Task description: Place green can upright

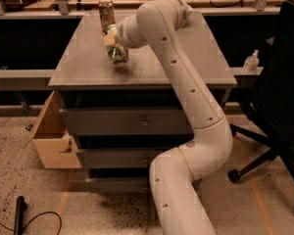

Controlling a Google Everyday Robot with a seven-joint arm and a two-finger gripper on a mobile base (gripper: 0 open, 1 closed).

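Note:
The green can (119, 54), with a green and white label, hangs tilted in my gripper (113, 42) just above the grey cabinet top (88, 65), left of its middle. A shadow lies under the can. The gripper's yellowish fingers are closed around the can's upper part. My white arm reaches from the lower right across the top. An orange-gold can (106, 13) stands upright at the back left of the top, behind the gripper. The clear plastic bottle is hidden.
The cabinet has grey drawers (137, 121) in front. An open cardboard box (51, 141) sits on the floor at the left. A black office chair (279, 97) stands at the right. A small pump bottle (251, 61) rests on a side ledge. A workbench runs behind.

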